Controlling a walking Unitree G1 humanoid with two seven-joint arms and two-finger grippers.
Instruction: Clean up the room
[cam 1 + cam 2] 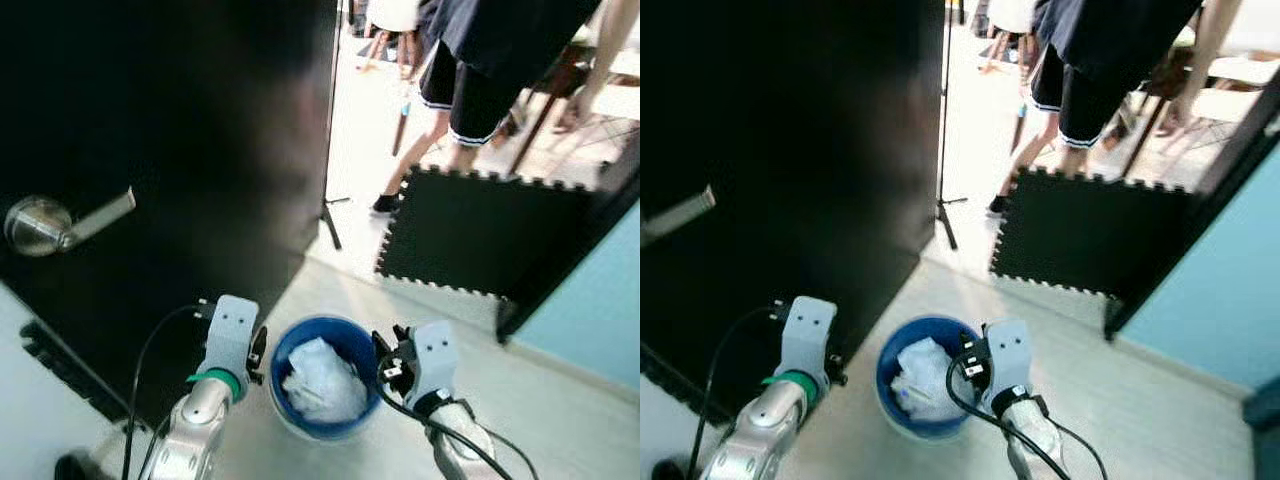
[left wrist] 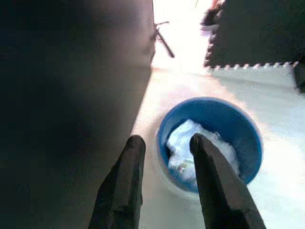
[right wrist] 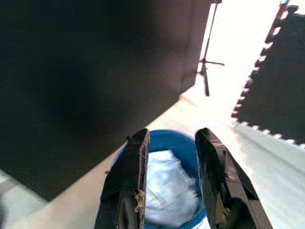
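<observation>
A blue bucket [image 1: 347, 328] stands on the pale floor just before me, with crumpled white paper [image 1: 320, 385] inside it. My two arms reach down on either side of it. My left gripper [image 2: 167, 140] is open and straddles the bucket's rim, one finger outside the wall and one over the paper. Over the bucket's other side my right gripper [image 3: 171, 136] is open too, and the blue rim and white paper show between its fingers. I cannot tell whether either gripper touches the bucket.
A black door [image 1: 180, 150] with a silver lever handle [image 1: 40, 225] stands close on the left. Beyond the doorway are a person's legs [image 1: 440, 110], a thin stand [image 1: 330, 215] and a black foam mat [image 1: 480, 235]. A light blue wall [image 1: 600, 290] is on the right.
</observation>
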